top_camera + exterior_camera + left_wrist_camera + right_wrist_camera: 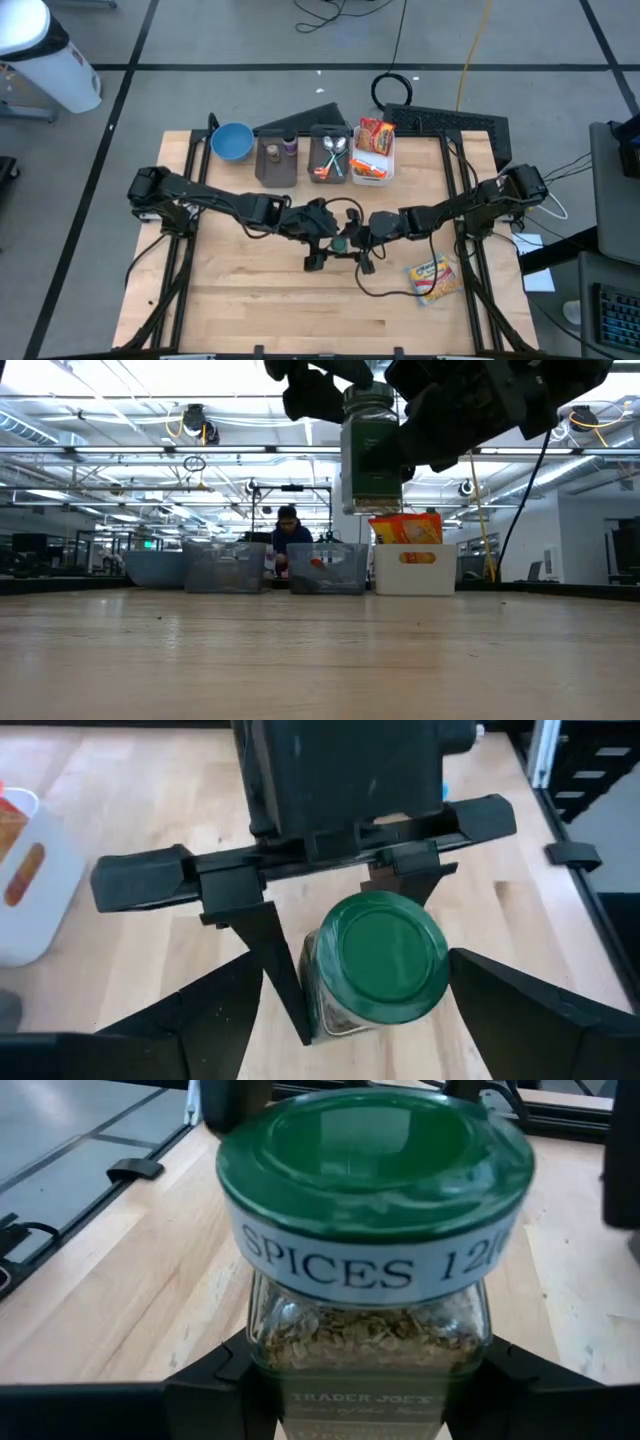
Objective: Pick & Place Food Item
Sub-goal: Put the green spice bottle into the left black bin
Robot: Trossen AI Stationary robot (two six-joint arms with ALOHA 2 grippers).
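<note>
A glass spice jar [372, 455] with a green lid [385, 955] is held upright, high above the table's middle. My right gripper [370, 1380] is shut on it, coming from the right. My left gripper [355, 990] is open above the jar and points down at the lid. Its two fingers [520, 1010] stand on either side of the jar without clearly touching it. In the high view both grippers meet at the table's centre, around the jar [341, 243]. My right gripper pinches the jar's glass body [275, 1345], below the lid, between its two fingers [215, 1380]. The fingers come roughly level from the table's right side. The jar stands upright with its lid up, lifted clear of the table.
Along the far edge stand a blue bowl [232, 141], a grey bin with bottles [277, 158], a grey bin with utensils [332, 155] and a white bin with snack packets [373, 150]. A yellow snack bag [435, 278] lies at the near right. A person sits beyond the table [288, 530].
</note>
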